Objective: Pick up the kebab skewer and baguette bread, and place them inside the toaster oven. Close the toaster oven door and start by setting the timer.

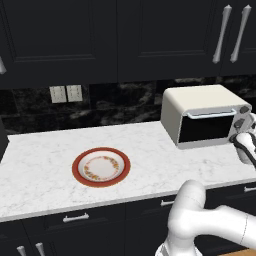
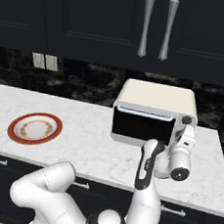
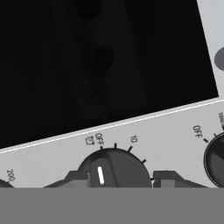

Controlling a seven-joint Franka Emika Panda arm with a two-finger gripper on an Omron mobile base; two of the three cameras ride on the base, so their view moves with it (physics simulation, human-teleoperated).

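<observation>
The cream toaster oven [image 1: 200, 102] [image 2: 157, 97] stands at the right of the counter. The toaster oven door [image 1: 205, 127] [image 2: 141, 127] is closed, its silver handle along the top. My gripper [image 1: 240, 126] [image 2: 181, 131] [image 3: 120, 180] is at the knob column on the oven's right side. In the hand view its two fingertips [image 3: 76, 179] stand open around the timer knob [image 3: 114, 168], whose white mark points toward OFF. The kebab skewer and the baguette bread are hidden; behind the dark glass I can make out nothing definite.
A red-rimmed plate [image 1: 101, 167] [image 2: 35, 128] lies bare on the marble counter [image 1: 45, 160], left of the oven. A second knob [image 3: 216, 159] sits beside the timer knob. Dark wall cabinets hang overhead, and a black toaster [image 1: 2, 140] stands at the far left.
</observation>
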